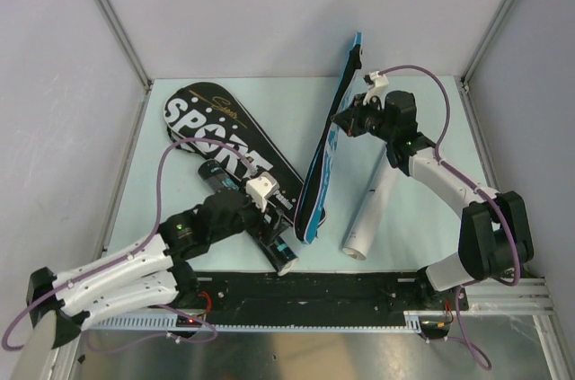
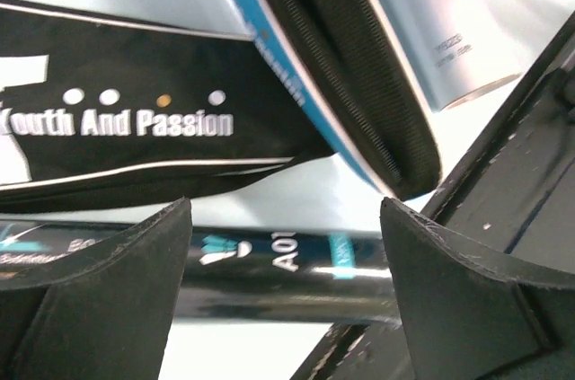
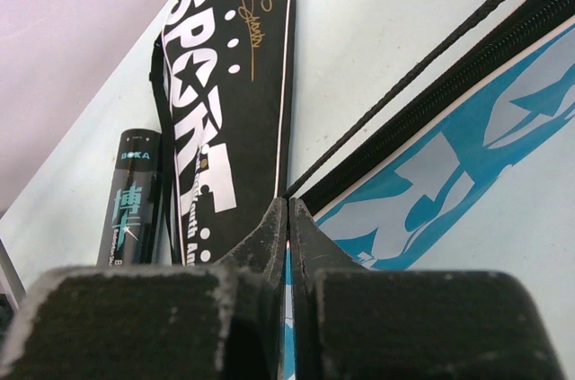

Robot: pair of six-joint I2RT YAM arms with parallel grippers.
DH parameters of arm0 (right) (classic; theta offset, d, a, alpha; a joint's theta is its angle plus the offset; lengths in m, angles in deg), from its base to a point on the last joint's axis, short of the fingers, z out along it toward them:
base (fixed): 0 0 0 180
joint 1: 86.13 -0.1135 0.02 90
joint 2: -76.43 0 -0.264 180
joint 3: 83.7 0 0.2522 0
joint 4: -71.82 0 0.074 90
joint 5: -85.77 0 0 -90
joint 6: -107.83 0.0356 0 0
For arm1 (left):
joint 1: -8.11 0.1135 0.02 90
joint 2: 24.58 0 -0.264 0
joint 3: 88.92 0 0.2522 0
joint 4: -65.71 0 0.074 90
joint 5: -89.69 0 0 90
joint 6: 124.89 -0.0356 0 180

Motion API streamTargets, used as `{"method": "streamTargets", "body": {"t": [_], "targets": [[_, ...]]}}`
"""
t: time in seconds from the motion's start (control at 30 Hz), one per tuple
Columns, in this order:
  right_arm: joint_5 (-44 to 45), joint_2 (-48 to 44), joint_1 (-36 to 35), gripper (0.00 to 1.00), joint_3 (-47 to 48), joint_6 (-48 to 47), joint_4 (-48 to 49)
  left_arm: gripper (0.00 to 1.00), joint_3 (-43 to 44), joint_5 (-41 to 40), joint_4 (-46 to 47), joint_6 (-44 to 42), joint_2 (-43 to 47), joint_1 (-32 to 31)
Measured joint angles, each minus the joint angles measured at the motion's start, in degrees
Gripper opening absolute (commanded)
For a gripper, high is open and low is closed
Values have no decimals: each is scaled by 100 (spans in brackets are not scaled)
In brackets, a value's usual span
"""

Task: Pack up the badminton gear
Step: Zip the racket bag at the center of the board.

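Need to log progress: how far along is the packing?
Done: nothing visibly packed; black cover lies flat, contents hidden. In hand: right jaws shut on the blue cover; left jaws open astride the black tube. Left: black tube and white tube lie loose.

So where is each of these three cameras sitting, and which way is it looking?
Top external: above and behind the arms, looking down at the table; both arms show.
Left wrist: on the left arm, looking past its open left pincer at the black tube.
Right wrist: on the right arm, looking past the right pincer, shut on the blue cover.
Shared: all three show the black cover.
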Motion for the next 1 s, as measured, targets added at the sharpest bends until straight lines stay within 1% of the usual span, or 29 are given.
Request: {"method": "streamTargets", "body": {"t": [0.2, 0.37, 0.53, 0.7, 0.93, 1.0], "targets": [[4, 9, 7, 0, 0, 26, 61, 91, -26, -883, 852, 949, -566, -957], [9, 42, 22, 0, 7, 66, 68, 91, -31, -1460, 1191, 1550, -813, -1515], [7, 63, 39, 0, 15, 90, 76, 91, -42, -1880, 1462, 2028, -992, -1838], [4, 87, 63, 0, 31, 129, 105, 90, -168, -2184, 1515, 2411, -1250, -2063], [7, 87, 98, 0, 35, 129, 103, 88, -483, -2492, 1469, 2828, -1248, -2107], [7, 87, 109, 0, 39, 129, 101, 84, -496, -2522, 1469, 2889, -1268, -2107]]}}
